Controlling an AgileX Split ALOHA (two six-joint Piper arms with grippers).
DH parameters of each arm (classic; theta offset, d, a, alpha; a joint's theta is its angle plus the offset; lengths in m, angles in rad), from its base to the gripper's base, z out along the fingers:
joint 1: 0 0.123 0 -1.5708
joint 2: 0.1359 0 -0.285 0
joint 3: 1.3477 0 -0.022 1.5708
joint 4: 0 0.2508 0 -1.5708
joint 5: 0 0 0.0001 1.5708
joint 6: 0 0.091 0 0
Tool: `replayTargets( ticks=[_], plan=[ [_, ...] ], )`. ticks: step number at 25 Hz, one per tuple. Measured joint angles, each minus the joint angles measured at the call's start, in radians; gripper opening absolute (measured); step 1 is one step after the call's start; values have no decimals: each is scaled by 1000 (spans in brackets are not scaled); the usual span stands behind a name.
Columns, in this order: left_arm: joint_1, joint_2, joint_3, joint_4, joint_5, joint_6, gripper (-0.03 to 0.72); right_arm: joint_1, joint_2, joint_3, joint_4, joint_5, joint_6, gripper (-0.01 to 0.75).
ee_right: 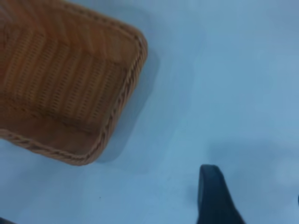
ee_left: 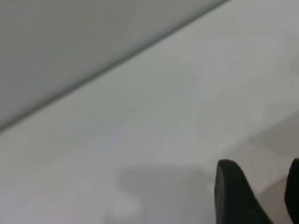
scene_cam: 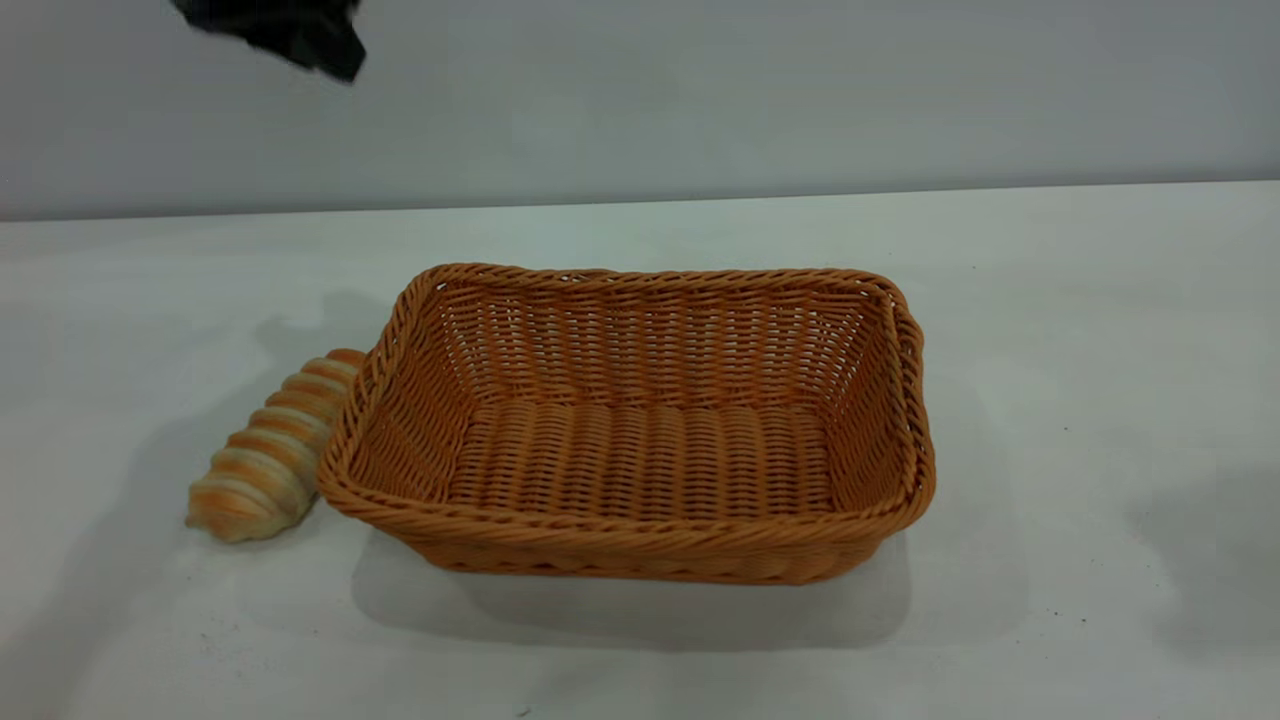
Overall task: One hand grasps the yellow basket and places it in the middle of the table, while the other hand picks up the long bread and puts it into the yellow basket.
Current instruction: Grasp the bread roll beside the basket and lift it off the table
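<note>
White worktop: bread touches the basket's left wall. Our left pincer, parted and empty, is well clear of the basket.

yellow basket: orange-tan all over, tight woven weave, braided rim | long bread, at the basket's 9 o'clock: spiral ridges striped cream and orange-brown | table: plain white, a few tiny dark specks | left gripper: black | right gripper: black
</note>
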Motion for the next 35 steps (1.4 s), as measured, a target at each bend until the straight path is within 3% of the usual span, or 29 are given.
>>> replayTargets(
  ticks=[8, 15, 23, 29, 35],
  plan=[
    [50, 87, -14, -28, 6, -46, 343, 1, -487, 315, -65, 67, 26, 398],
    [87, 147, -86, -86, 104, -50, 343, 1, -805, 564, -85, 63, 60, 398],
    [104, 238, -109, -144, 198, -50, 343, 1, -997, 593, -85, 91, 100, 398],
    [136, 291, -110, -147, 273, -50, 343, 1, -1016, 593, -87, 183, 134, 398],
    [146, 325, -111, -147, 338, -50, 343, 1, -1020, 594, -87, 198, 137, 398]
  ],
)
